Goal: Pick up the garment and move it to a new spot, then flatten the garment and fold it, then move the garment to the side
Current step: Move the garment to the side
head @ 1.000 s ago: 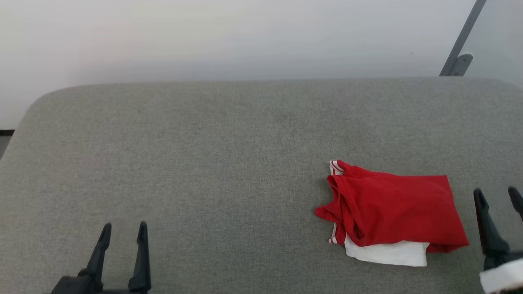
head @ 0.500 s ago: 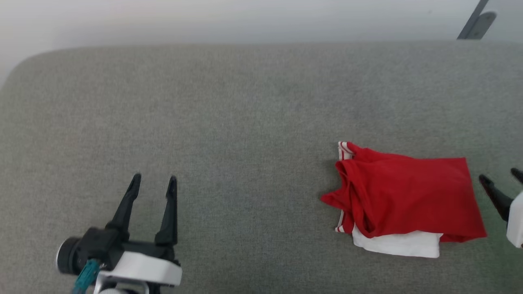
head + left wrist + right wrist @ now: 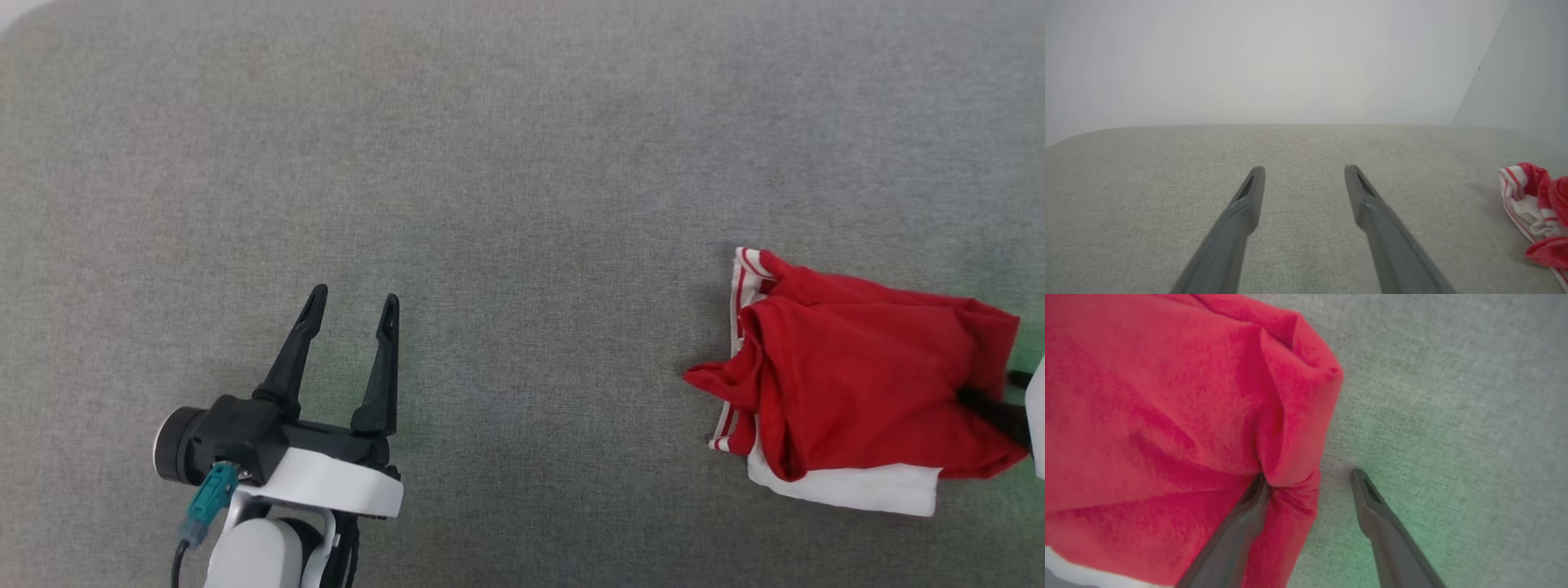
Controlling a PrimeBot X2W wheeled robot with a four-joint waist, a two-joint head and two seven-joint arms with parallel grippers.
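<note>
The garment (image 3: 857, 367) lies crumpled at the right of the grey cushioned surface (image 3: 522, 163), red on top with a white layer below and striped trim at its left end. My right gripper (image 3: 992, 388) is at its right edge, open. In the right wrist view that gripper (image 3: 1308, 477) has one finger (image 3: 1241, 526) pressed onto the red cloth (image 3: 1167, 396) and the other on bare grey fabric, with the cloth's bunched edge between them. My left gripper (image 3: 353, 296) stands open and empty at the lower left, far from the garment (image 3: 1531, 196).
The grey surface (image 3: 1167, 204) ends at a rounded far edge, with a pale wall (image 3: 1290, 61) beyond it. Bare grey fabric stretches between the left gripper and the garment.
The head camera has tilted down, shifting the whole picture. My right gripper has moved left onto the garment's right edge, which is now bunched up. The left gripper shows more of its wrist.
</note>
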